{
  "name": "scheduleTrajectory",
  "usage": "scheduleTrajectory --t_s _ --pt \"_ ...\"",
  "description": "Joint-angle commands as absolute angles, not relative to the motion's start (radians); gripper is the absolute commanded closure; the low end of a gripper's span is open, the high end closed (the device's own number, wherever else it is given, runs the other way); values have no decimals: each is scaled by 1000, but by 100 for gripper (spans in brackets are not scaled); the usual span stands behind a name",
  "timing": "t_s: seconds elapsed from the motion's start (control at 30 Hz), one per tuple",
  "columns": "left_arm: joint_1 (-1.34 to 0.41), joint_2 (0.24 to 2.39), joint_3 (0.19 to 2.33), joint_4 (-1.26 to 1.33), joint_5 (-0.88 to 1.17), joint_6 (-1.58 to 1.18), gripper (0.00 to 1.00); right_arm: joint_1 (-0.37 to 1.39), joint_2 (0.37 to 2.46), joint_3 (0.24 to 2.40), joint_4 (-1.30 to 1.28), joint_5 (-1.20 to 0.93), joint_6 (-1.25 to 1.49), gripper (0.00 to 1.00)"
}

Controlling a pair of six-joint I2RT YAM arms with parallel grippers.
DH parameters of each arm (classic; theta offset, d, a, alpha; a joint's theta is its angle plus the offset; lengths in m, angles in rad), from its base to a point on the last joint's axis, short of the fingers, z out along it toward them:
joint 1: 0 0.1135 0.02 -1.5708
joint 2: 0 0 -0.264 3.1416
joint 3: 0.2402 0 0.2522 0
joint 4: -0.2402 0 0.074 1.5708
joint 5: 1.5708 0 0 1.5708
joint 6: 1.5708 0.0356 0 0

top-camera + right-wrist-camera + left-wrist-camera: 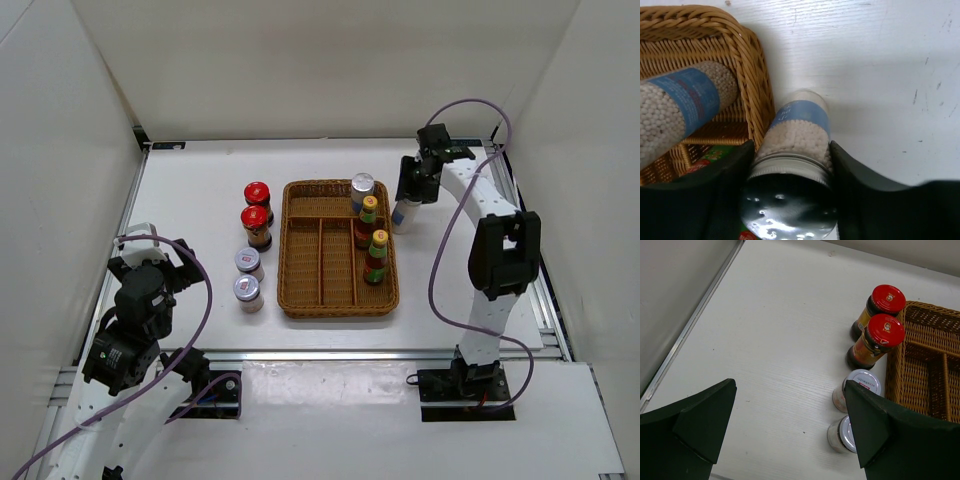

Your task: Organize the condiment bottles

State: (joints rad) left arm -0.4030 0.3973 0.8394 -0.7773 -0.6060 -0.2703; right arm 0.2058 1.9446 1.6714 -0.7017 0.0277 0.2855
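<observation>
My right gripper (413, 188) (791, 152) is shut on a silver-capped white bottle (404, 216) (801, 127) that stands on the table just right of the wicker tray (340, 308). A second white bottle (362, 186) (685, 102) stands in the tray's back compartment, and two yellow-capped red sauce bottles (368, 216) (377, 256) stand in the front right one. Left of the tray stand two red-lidded dark jars (257, 193) (884, 331) and two short silver-lidded jars (247, 289) (864, 383). My left gripper (170, 265) (790, 390) hangs open at the near left, holding nothing.
The tray's left and middle compartments (320, 260) hold nothing. White walls close in the table on three sides, and a metal rail (687, 327) runs along its left edge. The right arm's cable (440, 250) loops beside the tray.
</observation>
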Motion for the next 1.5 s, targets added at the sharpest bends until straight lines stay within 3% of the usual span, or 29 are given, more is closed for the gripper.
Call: scheduleTrajectory --t_s 0.0,0.03,0.1,0.17,0.3,0.43,0.53,0.73,1.13,1.27,1.4,1.47 --pt "-407 402 831 -759 -603 -262 0 201 1849 1651 -663 66 304 67" --pt "-407 402 831 -759 -603 -262 0 201 1815 1640 -651 89 314 80" --pt "-407 402 831 -759 -603 -262 0 201 1726 1640 -650 170 324 95" --pt "-407 402 831 -759 -603 -262 0 225 1648 1669 -641 218 324 99" --pt "-407 402 831 -759 -603 -262 0 303 1545 1739 -589 279 250 100" --pt "-407 402 831 -759 -603 -262 0 406 1574 1821 -543 244 193 100" --pt "-407 402 831 -759 -603 -262 0 486 1705 2000 -603 167 129 100" --pt "-407 402 831 -759 -603 -262 0 636 2008 2363 -787 205 69 100" --pt "-407 383 822 -750 -603 -253 0 641 2247 2349 -815 120 97 99" --pt "-407 383 822 -750 -612 -253 0 641 2302 2349 -815 120 106 91" --pt "-407 383 822 -750 -612 -253 0 641 2313 2339 -793 120 106 76" --pt "-407 383 822 -750 -612 -253 0 641 2313 2330 -793 120 115 35"
